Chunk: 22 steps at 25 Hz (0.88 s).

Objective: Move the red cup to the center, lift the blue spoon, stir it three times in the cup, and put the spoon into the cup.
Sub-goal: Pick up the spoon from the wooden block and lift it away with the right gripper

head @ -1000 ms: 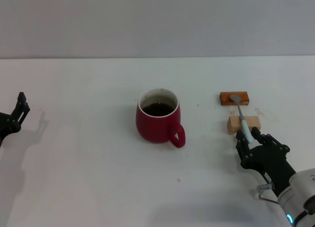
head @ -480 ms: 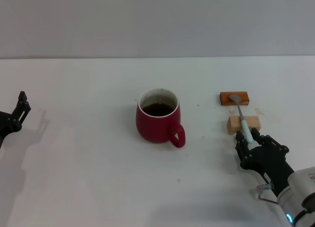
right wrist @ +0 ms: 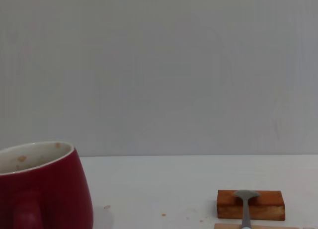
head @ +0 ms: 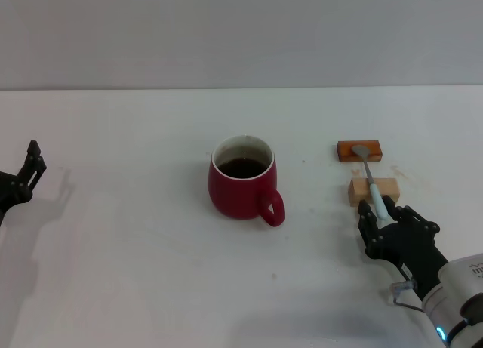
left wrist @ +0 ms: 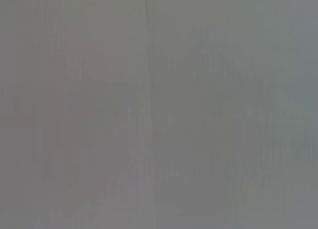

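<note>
The blue spoon lies propped across two wooden blocks, its long axis running from the far block toward the bench's near edge. The right pincer straddles the handle end, whether clenched I cannot tell. The red cup stands mid-bench; the left pincer is parked at the left edge.

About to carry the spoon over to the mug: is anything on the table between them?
Nothing visible. The spoon lies across two wooden blocks on the robot's right, its handle at the right pincer; bare table runs to the mug.

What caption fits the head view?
Right gripper around the blue spoon resting on two wooden blocks; red cup central.
</note>
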Each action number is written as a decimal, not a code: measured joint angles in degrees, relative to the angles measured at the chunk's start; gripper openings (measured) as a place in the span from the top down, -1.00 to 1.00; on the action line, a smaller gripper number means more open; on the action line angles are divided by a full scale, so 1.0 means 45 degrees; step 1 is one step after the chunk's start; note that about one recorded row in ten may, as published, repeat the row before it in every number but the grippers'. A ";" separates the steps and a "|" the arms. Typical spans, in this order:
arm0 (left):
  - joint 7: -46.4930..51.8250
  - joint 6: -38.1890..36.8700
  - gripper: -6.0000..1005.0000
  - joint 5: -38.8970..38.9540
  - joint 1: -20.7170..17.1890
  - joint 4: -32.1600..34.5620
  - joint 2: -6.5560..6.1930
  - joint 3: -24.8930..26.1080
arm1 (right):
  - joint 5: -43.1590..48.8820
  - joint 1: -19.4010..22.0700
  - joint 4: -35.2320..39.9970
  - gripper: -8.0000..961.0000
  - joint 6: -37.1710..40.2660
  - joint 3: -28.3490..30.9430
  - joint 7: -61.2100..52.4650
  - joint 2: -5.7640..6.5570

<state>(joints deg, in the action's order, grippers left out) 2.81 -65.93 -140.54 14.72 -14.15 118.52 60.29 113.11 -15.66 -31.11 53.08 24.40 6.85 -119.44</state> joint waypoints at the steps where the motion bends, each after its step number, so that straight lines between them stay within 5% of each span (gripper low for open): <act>1: 0.0000 -0.0002 -0.70 0.0001 -0.0002 0.0000 -0.0004 0.0000 | 0.0000 -0.0006 0.0000 0.35 0.0000 -0.0002 0.0000 0.0000; 22: 0.0000 -0.0036 -0.70 0.0000 -0.0028 0.0112 -0.0022 0.0000 | 0.0002 -0.0059 0.0042 0.55 -0.0202 0.0016 0.0001 0.0000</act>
<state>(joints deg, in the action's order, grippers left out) 2.81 -66.10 -140.53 14.59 -13.65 118.42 60.29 113.12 -15.92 -30.93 52.17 24.47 6.85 -119.44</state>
